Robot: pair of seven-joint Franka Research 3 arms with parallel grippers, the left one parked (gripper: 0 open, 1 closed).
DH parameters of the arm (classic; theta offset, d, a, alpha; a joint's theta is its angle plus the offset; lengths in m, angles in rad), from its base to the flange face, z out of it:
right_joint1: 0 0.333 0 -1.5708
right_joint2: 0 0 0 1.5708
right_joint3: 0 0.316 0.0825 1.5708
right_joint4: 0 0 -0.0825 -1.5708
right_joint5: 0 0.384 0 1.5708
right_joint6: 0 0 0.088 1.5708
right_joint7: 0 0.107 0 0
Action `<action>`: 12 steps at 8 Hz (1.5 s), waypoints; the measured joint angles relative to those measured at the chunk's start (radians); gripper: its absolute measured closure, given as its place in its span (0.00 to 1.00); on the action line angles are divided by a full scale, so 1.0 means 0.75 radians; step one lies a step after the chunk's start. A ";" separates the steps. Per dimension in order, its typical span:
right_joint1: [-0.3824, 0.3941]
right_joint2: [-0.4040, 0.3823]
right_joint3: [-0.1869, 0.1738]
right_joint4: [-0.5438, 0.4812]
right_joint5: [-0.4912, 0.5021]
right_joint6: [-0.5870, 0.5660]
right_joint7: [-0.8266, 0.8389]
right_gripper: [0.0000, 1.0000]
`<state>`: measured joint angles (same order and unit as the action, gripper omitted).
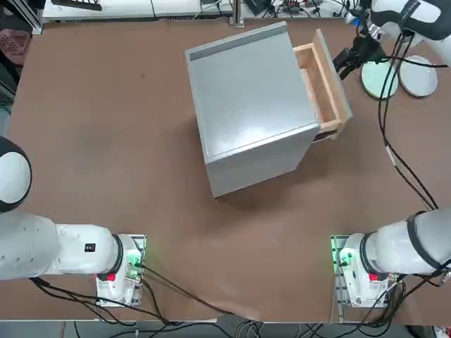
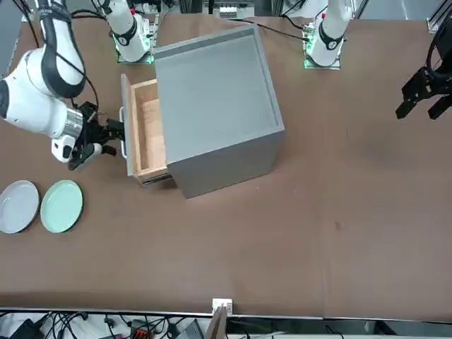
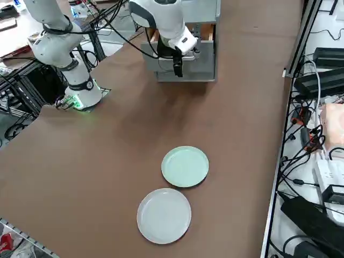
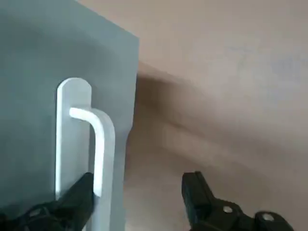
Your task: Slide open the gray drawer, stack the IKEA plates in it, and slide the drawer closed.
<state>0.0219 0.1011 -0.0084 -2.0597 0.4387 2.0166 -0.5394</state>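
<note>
Gray, the cabinet (image 1: pixel 254 105) sits on the counter (image 1: pixel 127 127) in the top view, its gray drawer (image 1: pixel 330 77) pulled out to the right. The right hand (image 1: pixel 341 67) is just beyond the drawer front; the mint plate (image 1: pixel 372 79) and white plate (image 1: pixel 420 77) lie at far right.

In the front view, the hand is close to the handle (image 2: pixel 123 134), so a careless retreat could snag it and drag the drawer or cabinet.

The right side view shows both plates flat and close together; a low reach for one could shove the other.

In the wrist view, the fingers (image 4: pixel 78 204) are spread, pinching nothing.
</note>
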 joint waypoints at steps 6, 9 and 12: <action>-0.153 0.019 0.005 0.053 -0.092 -0.044 -0.068 0.00; -0.174 0.044 0.015 0.139 -0.114 -0.133 -0.070 0.00; -0.336 0.075 -0.005 0.444 -0.171 -0.304 -0.028 0.00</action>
<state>-0.2301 0.1571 -0.0124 -1.7268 0.3104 1.7883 -0.5606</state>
